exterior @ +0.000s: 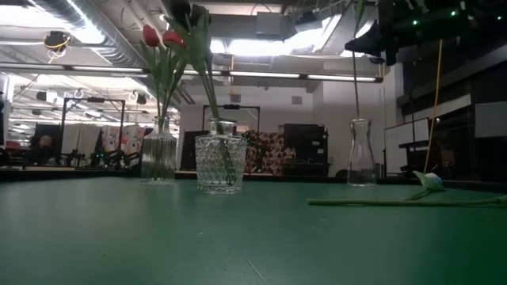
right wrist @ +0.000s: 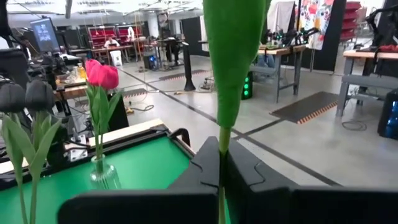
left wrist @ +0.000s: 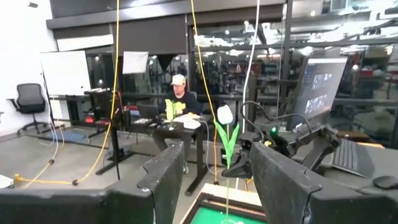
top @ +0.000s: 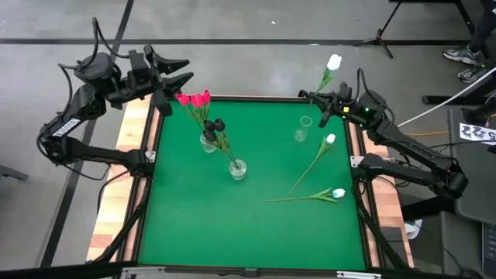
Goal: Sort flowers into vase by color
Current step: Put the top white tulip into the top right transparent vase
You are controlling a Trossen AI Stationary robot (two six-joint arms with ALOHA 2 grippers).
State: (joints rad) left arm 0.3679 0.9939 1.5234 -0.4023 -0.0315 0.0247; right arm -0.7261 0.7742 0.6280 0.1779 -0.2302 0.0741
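No legible text, label, brand or number is found on the table, the vases, the flowers or either arm. One black-and-white printed tag (top: 477, 132) is noted in the high view, off the table beyond the right arm's base; large dark characters are carried on it, but they are cut by the picture's edge and cannot be read with certainty. Monitor screens in the room behind are lit, yet nothing on them can be made out.
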